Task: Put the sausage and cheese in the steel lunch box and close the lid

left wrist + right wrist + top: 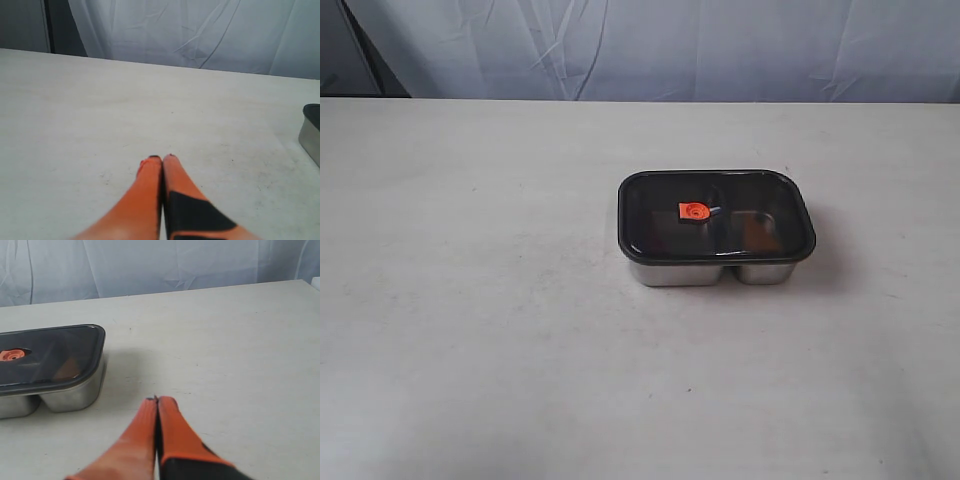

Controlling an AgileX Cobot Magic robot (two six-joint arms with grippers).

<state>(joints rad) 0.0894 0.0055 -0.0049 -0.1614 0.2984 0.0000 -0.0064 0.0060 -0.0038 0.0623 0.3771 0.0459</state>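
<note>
Under the lid [760, 205] of the steel lunch box [685, 272], contents blur; left gripper [162, 157] and right gripper [156, 399] are pinched together.

Dark smoky lid [745, 197] w/ orange centre valve [693, 211] is sitting flat atop the shiny steel lunch box [680, 272], covering both compartments.

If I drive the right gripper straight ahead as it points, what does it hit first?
Nothing close: the shut right gripper points past the lunch box, which sits off to one side. Ahead is only bare table, then the white curtain; depth is unclear.
</note>
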